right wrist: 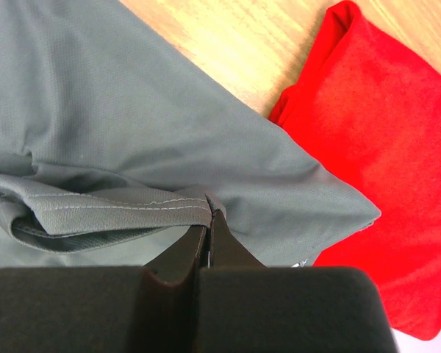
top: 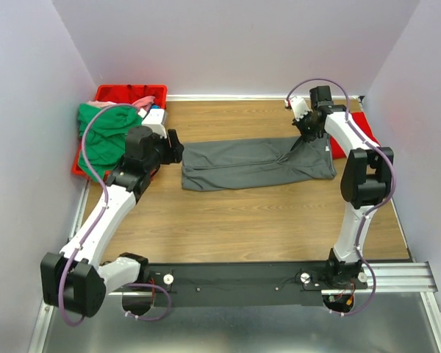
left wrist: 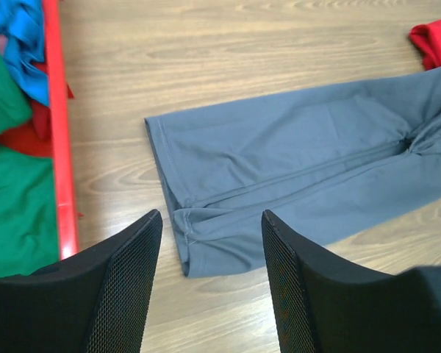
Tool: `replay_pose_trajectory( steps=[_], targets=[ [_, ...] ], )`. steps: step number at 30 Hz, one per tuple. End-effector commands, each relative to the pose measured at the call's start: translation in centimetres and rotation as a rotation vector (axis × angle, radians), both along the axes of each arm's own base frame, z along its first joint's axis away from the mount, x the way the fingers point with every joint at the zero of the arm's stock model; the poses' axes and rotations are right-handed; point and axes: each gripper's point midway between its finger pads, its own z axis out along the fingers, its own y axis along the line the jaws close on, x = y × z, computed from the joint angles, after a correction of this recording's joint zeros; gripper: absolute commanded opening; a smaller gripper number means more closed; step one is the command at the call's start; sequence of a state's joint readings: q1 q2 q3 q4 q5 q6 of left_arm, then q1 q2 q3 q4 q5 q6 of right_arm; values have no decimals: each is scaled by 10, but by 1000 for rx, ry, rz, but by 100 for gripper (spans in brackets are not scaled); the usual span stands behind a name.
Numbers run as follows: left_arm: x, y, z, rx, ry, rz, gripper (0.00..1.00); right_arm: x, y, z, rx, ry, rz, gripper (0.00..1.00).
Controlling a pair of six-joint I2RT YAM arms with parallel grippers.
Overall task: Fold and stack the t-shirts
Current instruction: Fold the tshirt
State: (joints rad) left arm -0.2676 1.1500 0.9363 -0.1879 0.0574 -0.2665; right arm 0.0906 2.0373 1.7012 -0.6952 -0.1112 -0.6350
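A dark grey t-shirt [top: 253, 163] lies folded lengthwise in a long strip across the table [top: 242, 213]. My left gripper [left wrist: 212, 220] stands open high above the table by the strip's left end [left wrist: 206, 235], holding nothing. My right gripper [right wrist: 208, 213] is shut on a hemmed edge of the dark grey t-shirt [right wrist: 132, 132] at its right end. A folded bright red t-shirt [right wrist: 382, 147] lies under and beside that end. Green [top: 106, 136], pink [top: 143, 103] and blue [left wrist: 22, 44] shirts fill the red bin.
The red plastic bin [top: 128, 94] stands at the back left corner, its rim [left wrist: 59, 147] close to my left gripper. Pale walls close in the table on three sides. A black rail [top: 242, 276] runs along the near edge.
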Motion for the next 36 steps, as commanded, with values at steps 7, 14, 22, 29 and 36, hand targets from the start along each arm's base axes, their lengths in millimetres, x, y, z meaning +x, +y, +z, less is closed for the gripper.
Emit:
replay_pose_trajectory(
  steps=[7,14,22,29,36],
  targets=[
    [-30,3,-25,24,6,-62,64,23,-5,6,-11,-56,-109,4],
    [-39,6,-28,22,-9,-52,64,34,-4,4,4,-79,-175,20],
    [-40,11,-22,32,-39,-38,64,35,-19,54,-30,-192,-254,74],
    [-44,7,-12,12,-82,-64,65,-45,-39,67,119,-143,-284,66],
    [-48,-2,-9,-18,-99,-111,65,-117,-79,26,266,-16,-390,61]
  ],
)
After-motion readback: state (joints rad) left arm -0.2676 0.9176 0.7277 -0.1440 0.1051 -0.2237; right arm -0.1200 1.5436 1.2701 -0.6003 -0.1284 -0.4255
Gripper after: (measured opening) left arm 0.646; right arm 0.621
